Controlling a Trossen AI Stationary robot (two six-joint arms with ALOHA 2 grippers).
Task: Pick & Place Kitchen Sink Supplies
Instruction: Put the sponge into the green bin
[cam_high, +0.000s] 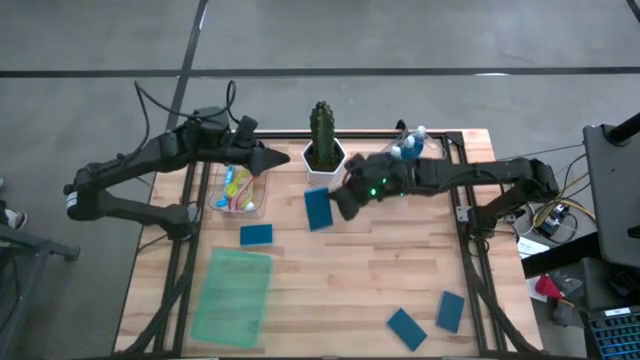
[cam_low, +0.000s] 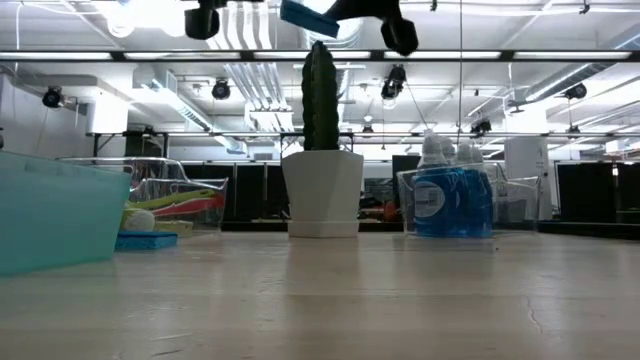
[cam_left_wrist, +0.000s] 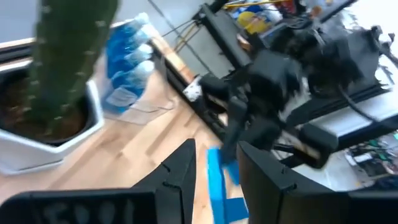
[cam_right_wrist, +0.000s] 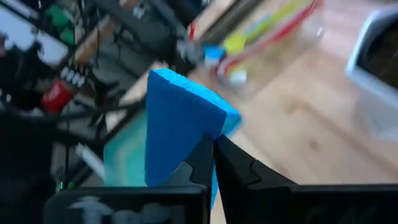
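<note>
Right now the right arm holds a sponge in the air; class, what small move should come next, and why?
Probably carry the sponge to the left gripper for a handover, keeping it raised. The right gripper has its jaws shut on it above the table, with another sponge lying between it and the tray.

pale matt wooden table, translucent glossy plastic tray, porous matt foam sponge.

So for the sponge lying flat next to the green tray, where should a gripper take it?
The sponge lies flat on the table, apart from the green tray. Probably best from straight above, jaws across its two long edges at mid-length: it looks thin, so only the narrow sides offer a hold.
</note>
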